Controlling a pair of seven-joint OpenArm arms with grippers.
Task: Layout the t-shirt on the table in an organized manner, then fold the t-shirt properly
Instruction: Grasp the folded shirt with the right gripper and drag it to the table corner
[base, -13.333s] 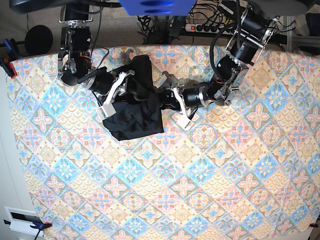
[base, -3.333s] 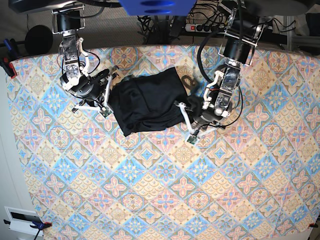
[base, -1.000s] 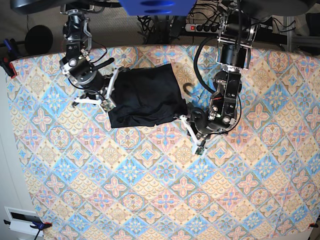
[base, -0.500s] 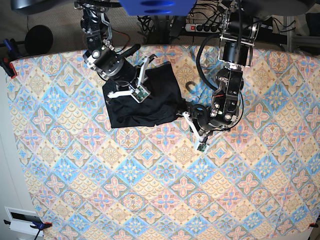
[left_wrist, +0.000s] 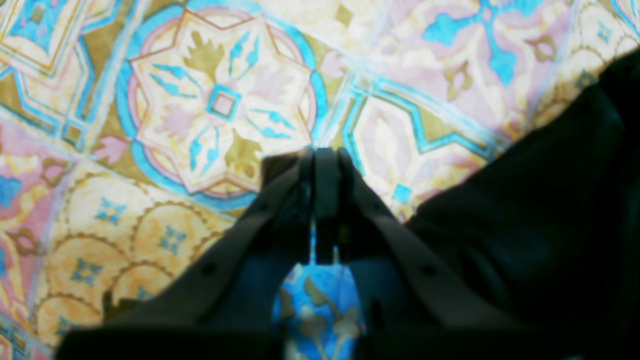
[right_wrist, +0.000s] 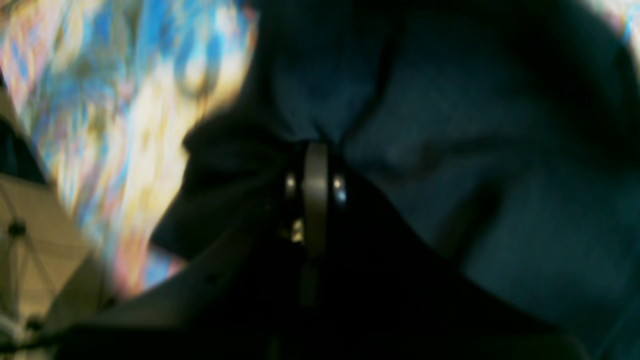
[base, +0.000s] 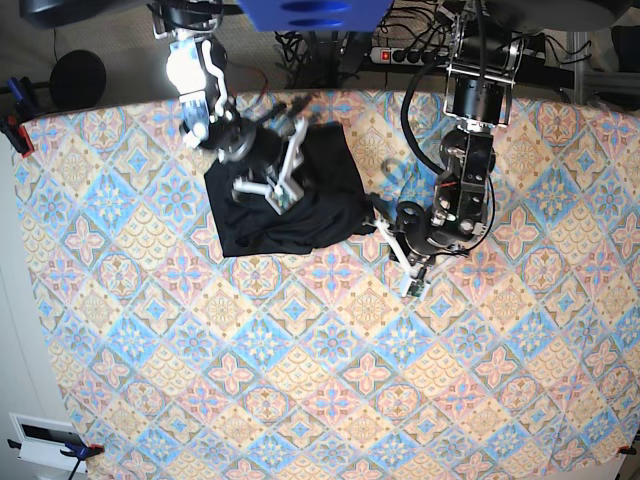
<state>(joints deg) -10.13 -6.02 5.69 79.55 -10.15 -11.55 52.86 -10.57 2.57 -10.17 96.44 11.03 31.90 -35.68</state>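
The black t-shirt (base: 322, 205) lies bunched in a rough rectangle at the back middle of the patterned table (base: 300, 350). My right gripper (base: 276, 180) hangs over the shirt's left half. In the right wrist view that gripper (right_wrist: 315, 150) is shut on the t-shirt (right_wrist: 500, 175), with folds running into its tips. My left gripper (base: 393, 235) stands just off the shirt's right corner. Seen from the left wrist, this gripper (left_wrist: 320, 155) is shut on nothing above bare table (left_wrist: 220, 100), and the t-shirt (left_wrist: 550, 200) lies to its right.
Behind the table's far edge are a power strip and cables (base: 405, 52) and a round black object (base: 76, 80). A red clamp (base: 15, 132) grips the left edge. A white box (base: 45, 440) sits off the near left corner.
The right arm swung rightward over the t-shirt. The left arm shifted slightly right, off the shirt's corner, and closed.
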